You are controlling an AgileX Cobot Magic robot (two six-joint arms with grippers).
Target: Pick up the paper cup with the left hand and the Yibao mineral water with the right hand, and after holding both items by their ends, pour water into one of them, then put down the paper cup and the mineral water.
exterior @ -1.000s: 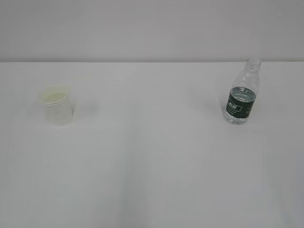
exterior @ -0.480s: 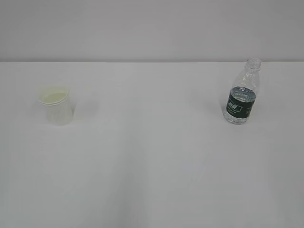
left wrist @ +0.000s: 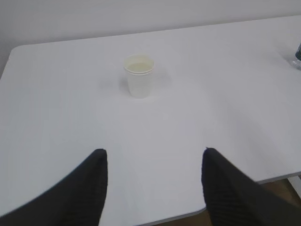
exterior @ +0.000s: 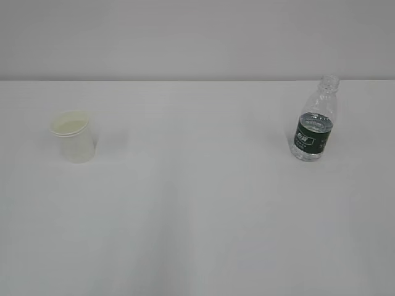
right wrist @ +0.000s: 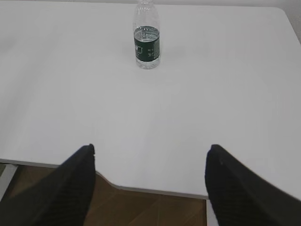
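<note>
Paper cup and Yibao mineral water stand upright, well apart, on the bench; left gripper and right gripper are both released, holding nothing.

soft, even, bright light washes the white table almost flat. only faint shadows sit beside the paper cup and the bottle. wrist views look slightly hazy, near black fingers blurred.
</note>
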